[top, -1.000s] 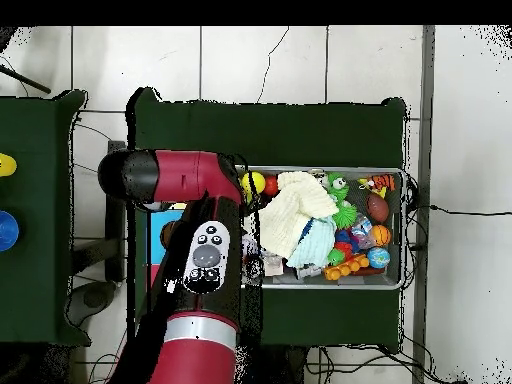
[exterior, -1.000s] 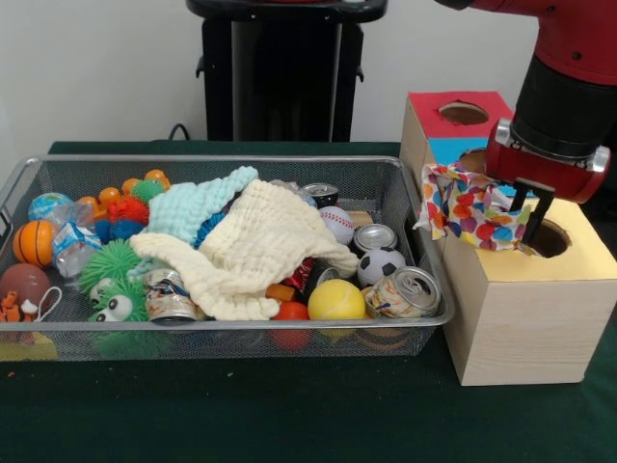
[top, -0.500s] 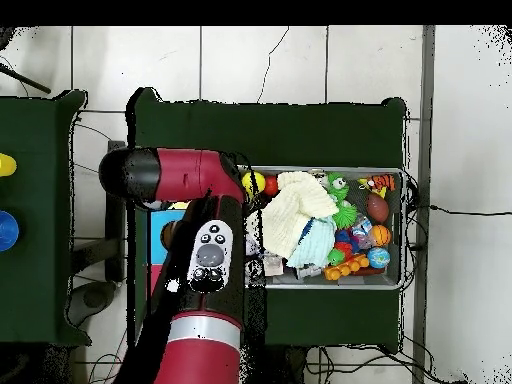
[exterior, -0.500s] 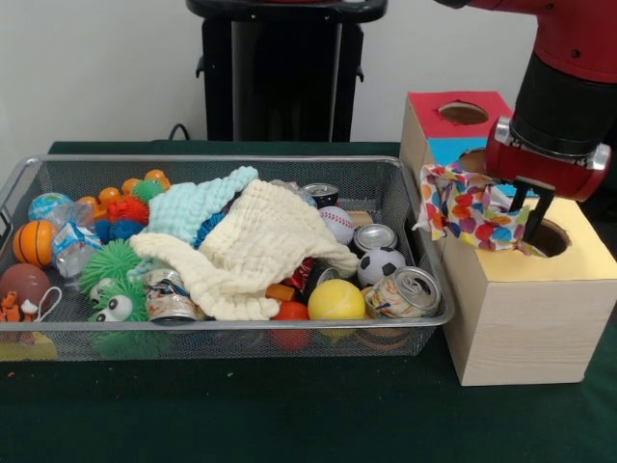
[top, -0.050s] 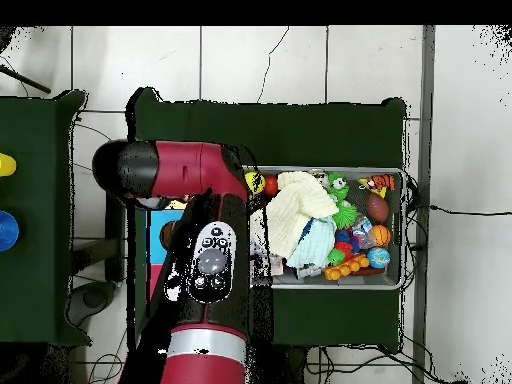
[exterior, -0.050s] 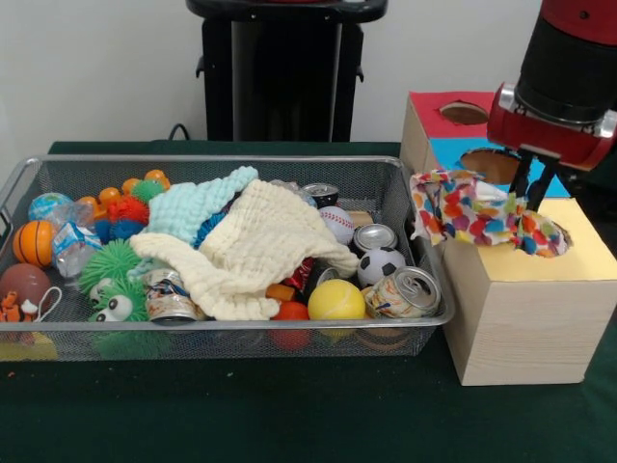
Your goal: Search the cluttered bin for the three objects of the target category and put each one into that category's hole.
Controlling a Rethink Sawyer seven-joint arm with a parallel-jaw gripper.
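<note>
Holding: pincer (exterior, -0.050s: 533,183) clamps the spotted crumpled paper, fingers closed on it.
Arm pose: upright over the wooden box (exterior, -0.050s: 525,309).
Paper: held above the yellow top.

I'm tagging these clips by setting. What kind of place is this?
Probably a robotics lab: a red robot arm over a green-covered table, a wire bin crammed with test clutter, and a wooden sorting box with holes, on a tiled floor.

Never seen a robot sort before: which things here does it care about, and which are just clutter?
In the job: spotted crumpled paper under the tool; box with holes; cream cloth; mint cloth; bin.

Clutter: cans, balls, spiky toys.
</note>
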